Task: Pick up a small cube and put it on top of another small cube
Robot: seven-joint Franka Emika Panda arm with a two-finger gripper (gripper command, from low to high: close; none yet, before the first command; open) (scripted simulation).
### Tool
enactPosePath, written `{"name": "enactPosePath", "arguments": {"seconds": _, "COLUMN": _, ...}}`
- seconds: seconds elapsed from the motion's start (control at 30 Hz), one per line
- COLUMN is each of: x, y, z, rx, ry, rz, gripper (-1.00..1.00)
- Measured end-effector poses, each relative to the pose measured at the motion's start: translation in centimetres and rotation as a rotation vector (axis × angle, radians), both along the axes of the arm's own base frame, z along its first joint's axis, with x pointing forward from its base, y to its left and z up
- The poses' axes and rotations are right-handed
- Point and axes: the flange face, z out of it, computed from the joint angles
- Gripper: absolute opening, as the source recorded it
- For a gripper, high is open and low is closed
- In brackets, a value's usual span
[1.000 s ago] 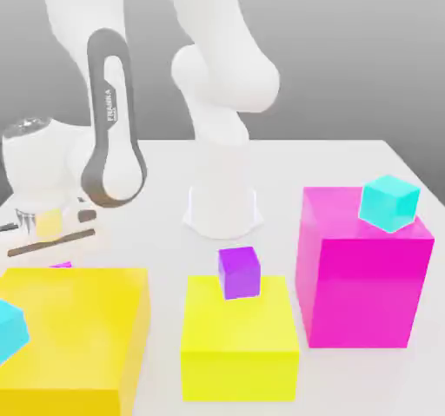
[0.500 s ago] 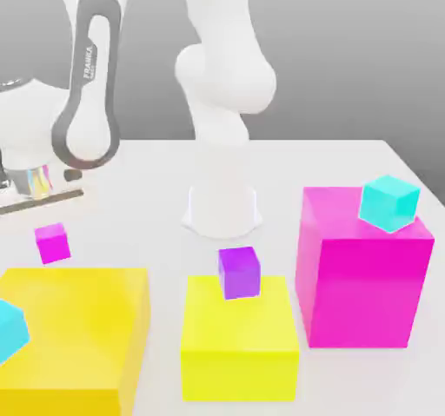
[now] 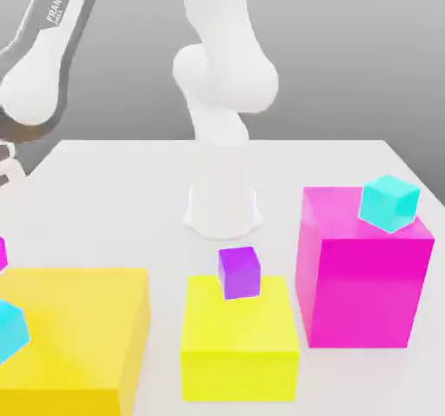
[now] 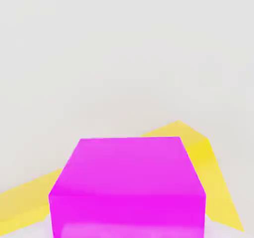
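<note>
Above the big yellow block [image 3: 69, 336], at the exterior view's left edge, hangs the small cube [image 3: 2, 254]. Seen from the hand, the small cube [image 4: 128, 185] sits close up, pinched tight in the gripper, with the yellow block [image 4: 201, 152] below it.

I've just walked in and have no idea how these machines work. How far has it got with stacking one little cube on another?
Partway. The pickup looks done: the tiny bright magenta-pink cube sits close under the hand camera, above the large yellow block; the gripper is shut, apparently on it. Left to do: carrying it to another small cube, such as the small purple cube on the smaller yellow block or the small cyan cube on the large magenta block, and setting it on top.
</note>
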Motion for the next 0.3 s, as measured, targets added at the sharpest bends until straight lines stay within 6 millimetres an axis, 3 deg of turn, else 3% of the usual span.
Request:
{"name": "enactPosePath", "arguments": {"seconds": 0.07, "x": 3.5, "y": 2.9, "z": 2.6, "rx": -0.036, "ry": 0.007, "rz": 0.094, "gripper": -1.0}}
{"name": "enactPosePath", "arguments": {"seconds": 0.1, "x": 4.0, "y": 3.2, "z": 2.2, "rx": -0.047, "ry": 0.01, "rz": 0.103, "gripper": -1.0}}
{"name": "enactPosePath", "arguments": {"seconds": 0.17, "x": 4.3, "y": 3.2, "z": -0.4, "rx": -0.056, "ry": 0.012, "rz": 0.106, "gripper": -1.0}}
{"name": "enactPosePath", "arguments": {"seconds": 0.2, "x": 4.3, "y": 3.3, "z": -1.8, "rx": -0.057, "ry": 0.013, "rz": 0.107, "gripper": 1.0}}
{"name": "enactPosePath", "arguments": {"seconds": 0.3, "x": 4.3, "y": 3.3, "z": -1.8, "rx": -0.057, "ry": 0.013, "rz": 0.107, "gripper": 1.0}}
